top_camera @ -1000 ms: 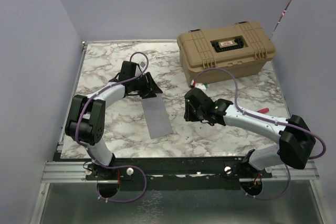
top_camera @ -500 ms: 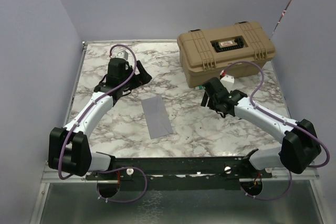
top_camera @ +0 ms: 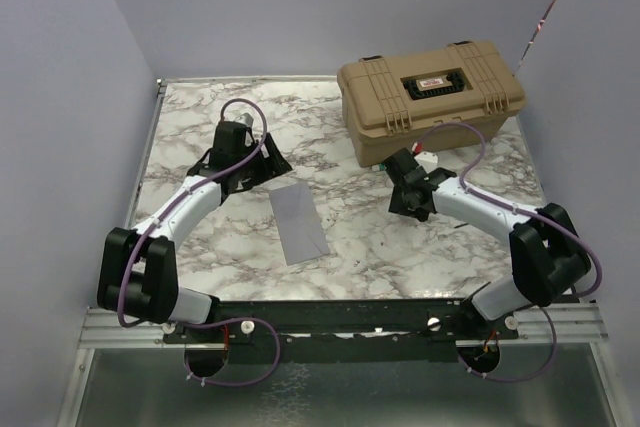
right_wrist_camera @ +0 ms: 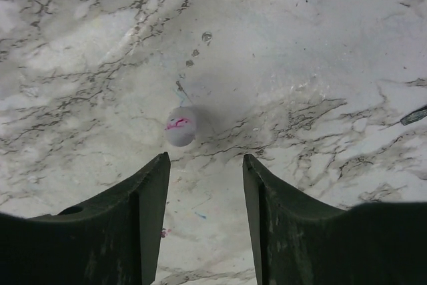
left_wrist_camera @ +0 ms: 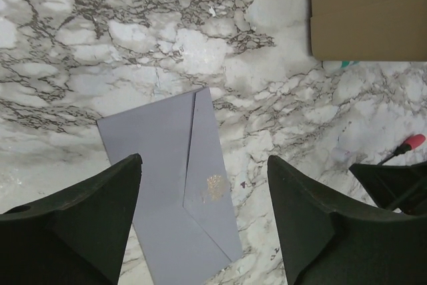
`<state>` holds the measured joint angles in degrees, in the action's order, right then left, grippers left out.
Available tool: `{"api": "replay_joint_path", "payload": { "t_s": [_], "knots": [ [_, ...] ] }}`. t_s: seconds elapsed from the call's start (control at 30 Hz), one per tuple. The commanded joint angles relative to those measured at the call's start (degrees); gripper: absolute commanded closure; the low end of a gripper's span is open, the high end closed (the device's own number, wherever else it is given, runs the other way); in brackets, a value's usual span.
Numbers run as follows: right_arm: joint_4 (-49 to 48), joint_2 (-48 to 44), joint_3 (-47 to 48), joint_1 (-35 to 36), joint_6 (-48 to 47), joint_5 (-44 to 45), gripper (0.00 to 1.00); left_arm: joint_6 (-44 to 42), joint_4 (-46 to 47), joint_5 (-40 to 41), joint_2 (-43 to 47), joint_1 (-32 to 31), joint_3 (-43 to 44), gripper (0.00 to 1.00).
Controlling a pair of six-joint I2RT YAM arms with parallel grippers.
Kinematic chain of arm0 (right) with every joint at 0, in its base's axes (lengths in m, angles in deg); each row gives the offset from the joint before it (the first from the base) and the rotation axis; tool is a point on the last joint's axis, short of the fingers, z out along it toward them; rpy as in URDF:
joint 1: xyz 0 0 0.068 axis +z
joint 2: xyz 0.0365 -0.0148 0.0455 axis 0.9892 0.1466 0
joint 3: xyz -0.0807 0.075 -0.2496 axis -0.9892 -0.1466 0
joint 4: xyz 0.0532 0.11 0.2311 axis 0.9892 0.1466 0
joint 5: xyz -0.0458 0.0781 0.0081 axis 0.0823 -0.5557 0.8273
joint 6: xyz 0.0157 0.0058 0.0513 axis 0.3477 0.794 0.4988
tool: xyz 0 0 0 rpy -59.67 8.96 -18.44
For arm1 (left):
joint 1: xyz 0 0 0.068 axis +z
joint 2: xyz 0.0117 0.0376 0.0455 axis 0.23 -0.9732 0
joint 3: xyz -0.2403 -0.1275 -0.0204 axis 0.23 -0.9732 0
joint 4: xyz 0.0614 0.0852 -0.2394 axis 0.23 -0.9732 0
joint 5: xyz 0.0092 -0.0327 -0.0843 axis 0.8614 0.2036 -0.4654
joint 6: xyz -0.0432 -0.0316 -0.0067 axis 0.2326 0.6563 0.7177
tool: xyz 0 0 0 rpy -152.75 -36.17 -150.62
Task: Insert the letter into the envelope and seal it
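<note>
The envelope (top_camera: 300, 222) lies flat on the marble table, blue-grey, its flap folded down. In the left wrist view the envelope (left_wrist_camera: 167, 185) shows a small gold spot (left_wrist_camera: 215, 188) on the flap. My left gripper (top_camera: 270, 162) is open and empty, just behind and left of the envelope's far end; the envelope lies below between the open jaws of the left gripper (left_wrist_camera: 203, 159). My right gripper (top_camera: 412, 207) is open and empty over bare marble to the right; it also shows in its wrist view (right_wrist_camera: 205, 158). The tan letter is not in view.
A tan toolbox (top_camera: 430, 97) stands at the back right; its corner (left_wrist_camera: 367, 11) shows in the left wrist view. A red-handled item (left_wrist_camera: 413, 142) lies near the right arm. A small white blob with a red mark (right_wrist_camera: 180, 126) sits on the marble just ahead of the right fingers.
My left gripper left the envelope's far end, swung back-left, then came a little back toward it. My right gripper moved right, toward the toolbox. The envelope has not moved.
</note>
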<state>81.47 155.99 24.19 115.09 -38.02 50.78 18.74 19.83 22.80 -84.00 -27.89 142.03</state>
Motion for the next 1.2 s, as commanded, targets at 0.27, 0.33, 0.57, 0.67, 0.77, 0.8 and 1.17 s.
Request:
{"api": "replay_joint_path", "payload": {
  "t_s": [0.27,0.33,0.57,0.67,0.77,0.8,1.17],
  "knots": [
    [-9.53,1.62,-1.36,-3.63,-6.1,-2.66,0.5,1.29,2.72,-5.71,-3.44,-0.57,0.42,0.24],
    [-11.69,0.23,-1.83,-5.46,-6.12,-3.32,0.51,1.46,3.09,-6.56,-4.14,-0.98,0.5,0.26],
    [-24.87,-0.24,-7.51,-17.78,-3.18,-14.71,0.71,1.81,4.5,-9.02,-10.57,-5.23,3.99,0.3],
    [-31.61,3.32,-7.89,-22.43,-1.09,-21.21,0.87,2.11,5.28,-8.64,-14.81,-8.4,6.93,0.34],
    [-34.65,7.22,-5.71,-23.72,-0.04,-23.0,0.94,2.61,6.01,-7.82,-19.63,-11.47,10.54,0.36],
    [-34.94,8.13,-5.01,-24.01,0.66,-23.02,0.95,2.94,6.34,-7.39,-21.24,-12.32,11.78,0.37],
    [-53.41,16.88,-7.7,-28.22,9.22,-30.52,0.96,11.04,23.64,-3.09,-31.48,-16.3,14.34,0.29]
  ]
}}
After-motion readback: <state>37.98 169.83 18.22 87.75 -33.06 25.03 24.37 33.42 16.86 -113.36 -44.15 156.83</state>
